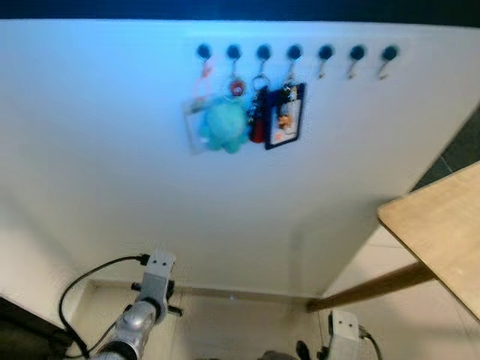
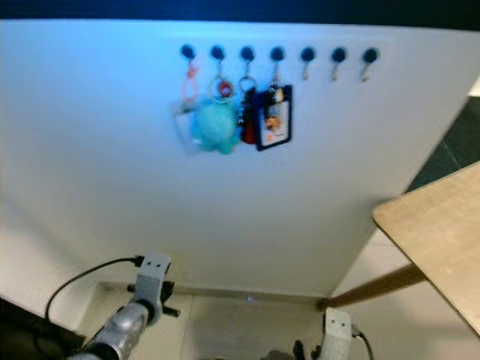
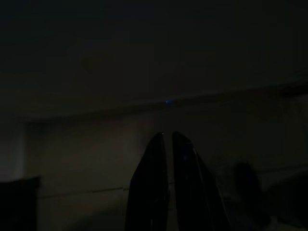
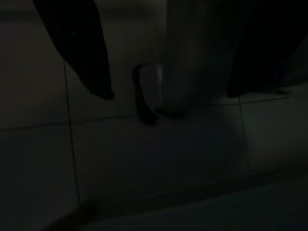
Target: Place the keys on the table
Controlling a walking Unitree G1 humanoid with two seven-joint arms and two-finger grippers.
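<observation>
Arms hang low near the floor, below the wall panel (image 1: 150, 187). The left gripper (image 3: 168, 144) points into a dark space, its two black fingers nearly together with a thin slit between them. The right gripper (image 4: 168, 94) hangs over dim floor tiles, its fingers spread wide with nothing between them. To the right of the panel, a corner of the wooden table (image 1: 442, 225) juts in, a brown leg slanting beneath it. High on the panel runs a row of dark hooks (image 1: 325, 52). The keys (image 1: 257, 112) hang from the hooks towards the row's left end, beside a teal plush charm (image 1: 223, 126) and a dark-framed card holder (image 1: 285, 116).
</observation>
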